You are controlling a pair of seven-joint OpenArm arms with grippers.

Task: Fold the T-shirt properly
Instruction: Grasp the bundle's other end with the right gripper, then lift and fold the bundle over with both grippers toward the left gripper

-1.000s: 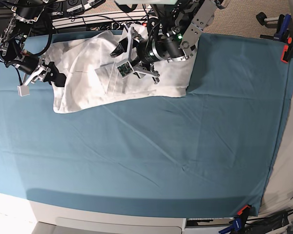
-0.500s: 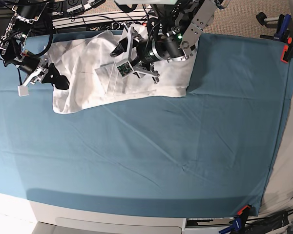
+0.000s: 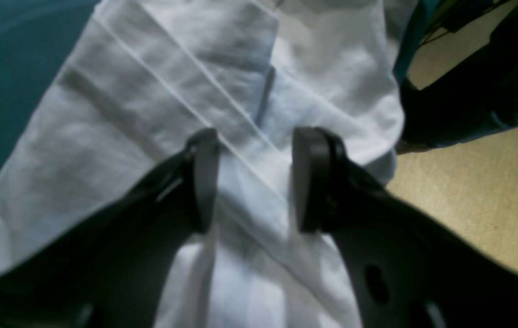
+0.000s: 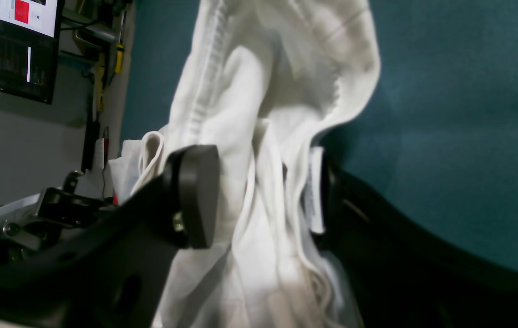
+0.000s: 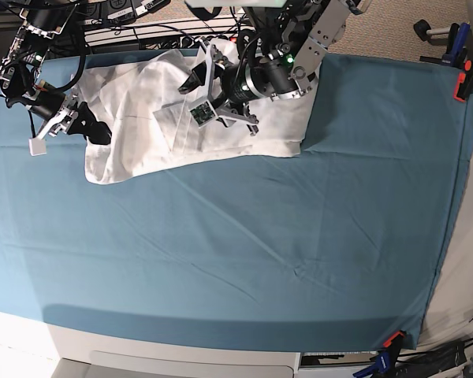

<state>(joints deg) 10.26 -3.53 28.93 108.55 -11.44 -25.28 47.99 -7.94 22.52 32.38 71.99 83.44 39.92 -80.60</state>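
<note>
Both arms low over T-shirt (image 5: 142,126), tools (image 3: 252,182) agape.

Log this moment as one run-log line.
stage: gathering | T-shirt: bunched at far edge of teal sheet | left claw: open, over shirt folds | right claw: open, straddling shirt edge, not clamped

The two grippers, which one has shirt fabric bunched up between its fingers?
The right gripper: T-shirt folds bunch there; the left gripper only hovers above flat cloth.
</note>
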